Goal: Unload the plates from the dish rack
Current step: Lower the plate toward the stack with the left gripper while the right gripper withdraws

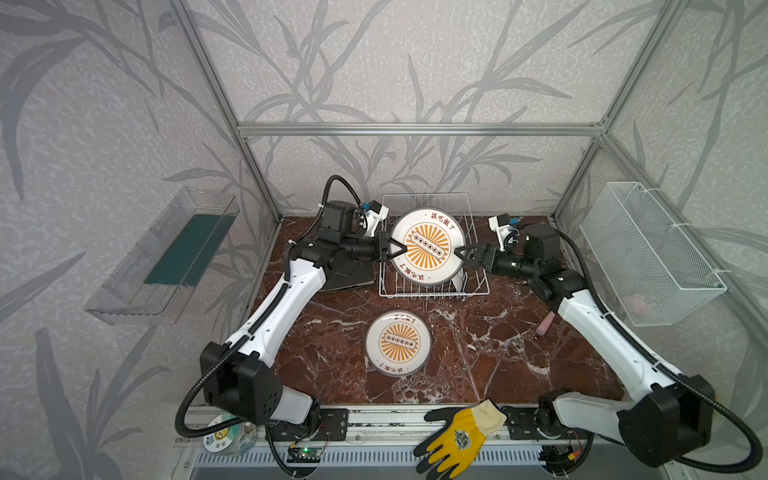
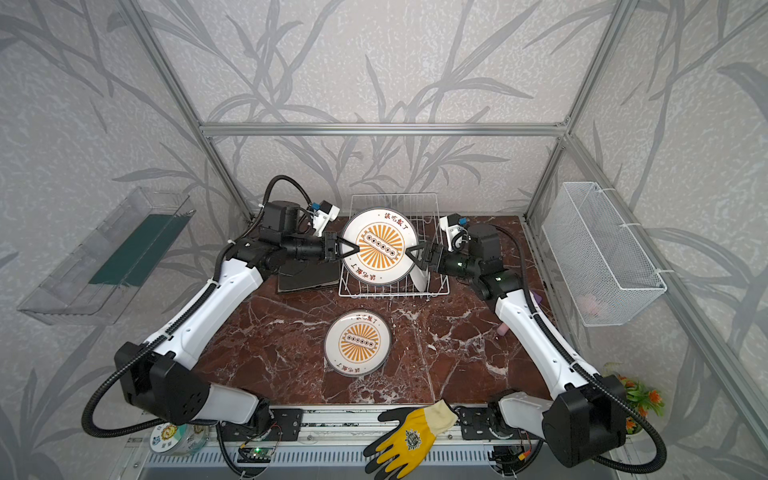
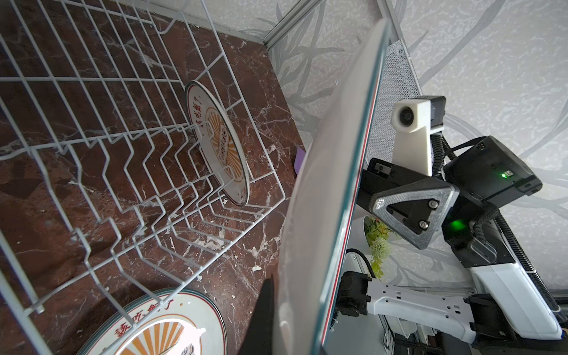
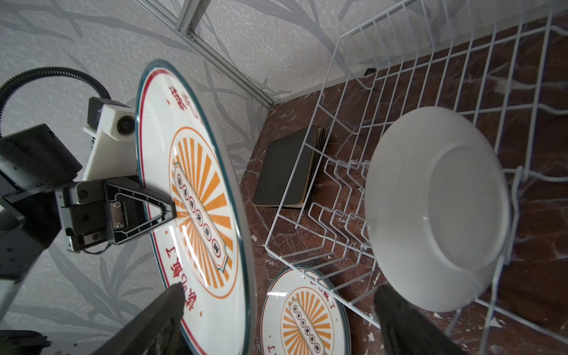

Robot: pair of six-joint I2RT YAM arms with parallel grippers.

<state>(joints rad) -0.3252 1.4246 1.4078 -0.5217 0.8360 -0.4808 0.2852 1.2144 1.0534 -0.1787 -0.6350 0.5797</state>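
**Inspector:** State of your grippers?

**Operator:** My left gripper (image 1: 399,248) is clamped on the left rim of the held plate (image 1: 428,232). My right gripper (image 1: 460,257) stands wide apart. One finger is before the plate's face and one behind its right rim. I cannot tell whether either touches it.

**Inspector:** Where is that plate?

**Operator:** It hangs upright between my two grippers, above the dish rack (image 1: 432,292), with its face toward the top views. The left wrist view shows it clear of the prongs.

**Inspector:** And the other plates?

**Operator:** The racked plate (image 4: 436,209) stands tilted on edge at the rack's right end, its plain back toward my right gripper. The flat plate (image 1: 397,343) lies face up on the worktop (image 1: 478,353), in front of the rack and apart from it. The square plates (image 4: 285,172) are stacked just beside the rack's left side, under my left arm.

**Inspector:** Materials and finish?

**Operator:** The round plates are glossy, with a white face, an orange sunburst, red characters, a dark rim and a smooth white back. The square plates show matte black backs. The rack is white coated wire with bent prongs and sloping sides. The worktop is red-brown marble pattern with white veins.
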